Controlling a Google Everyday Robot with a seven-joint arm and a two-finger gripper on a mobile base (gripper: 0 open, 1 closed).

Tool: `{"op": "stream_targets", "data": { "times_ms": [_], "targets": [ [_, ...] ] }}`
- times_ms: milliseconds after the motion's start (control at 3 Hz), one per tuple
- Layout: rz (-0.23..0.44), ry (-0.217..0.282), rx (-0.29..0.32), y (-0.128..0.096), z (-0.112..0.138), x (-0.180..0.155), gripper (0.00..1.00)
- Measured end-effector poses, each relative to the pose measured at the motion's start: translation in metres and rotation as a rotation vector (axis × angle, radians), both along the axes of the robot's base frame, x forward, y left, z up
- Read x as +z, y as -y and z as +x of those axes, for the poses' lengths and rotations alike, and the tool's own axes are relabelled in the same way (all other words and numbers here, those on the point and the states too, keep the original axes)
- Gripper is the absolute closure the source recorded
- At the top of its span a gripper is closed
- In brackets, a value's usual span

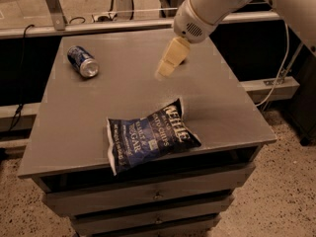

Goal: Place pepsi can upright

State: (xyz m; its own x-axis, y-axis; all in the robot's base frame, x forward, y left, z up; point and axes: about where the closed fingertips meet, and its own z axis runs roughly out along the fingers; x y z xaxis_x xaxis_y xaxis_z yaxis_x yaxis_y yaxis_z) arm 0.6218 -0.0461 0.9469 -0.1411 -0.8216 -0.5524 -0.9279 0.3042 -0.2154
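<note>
The pepsi can (83, 61) is dark blue with silver ends. It lies on its side at the far left of the grey table (232, 107), its silver end turned toward the front right. My gripper (165, 69) hangs from the white arm (207, 6) above the far middle of the table, pointing down and to the left. It is well to the right of the can, apart from it, and holds nothing that I can see.
A flat blue chip bag (148, 135) lies near the table's front edge, at the middle. Drawers (153, 196) sit under the tabletop. A rail (98, 26) runs behind the table. A cable (279, 73) hangs at the right.
</note>
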Motion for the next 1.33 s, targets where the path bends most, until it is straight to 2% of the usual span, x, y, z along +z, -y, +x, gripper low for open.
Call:
{"op": "stream_targets", "data": {
  "times_ms": [333, 1000, 1333],
  "targets": [
    [0.033, 0.01, 0.0, -0.01, 0.008, -0.004, 0.0],
    [0.251, 0.009, -0.061, -0.091, 0.084, -0.018, 0.0],
    [0.365, -0.027, -0.078, -0.135, 0.122, -0.017, 0.0]
  ]
}}
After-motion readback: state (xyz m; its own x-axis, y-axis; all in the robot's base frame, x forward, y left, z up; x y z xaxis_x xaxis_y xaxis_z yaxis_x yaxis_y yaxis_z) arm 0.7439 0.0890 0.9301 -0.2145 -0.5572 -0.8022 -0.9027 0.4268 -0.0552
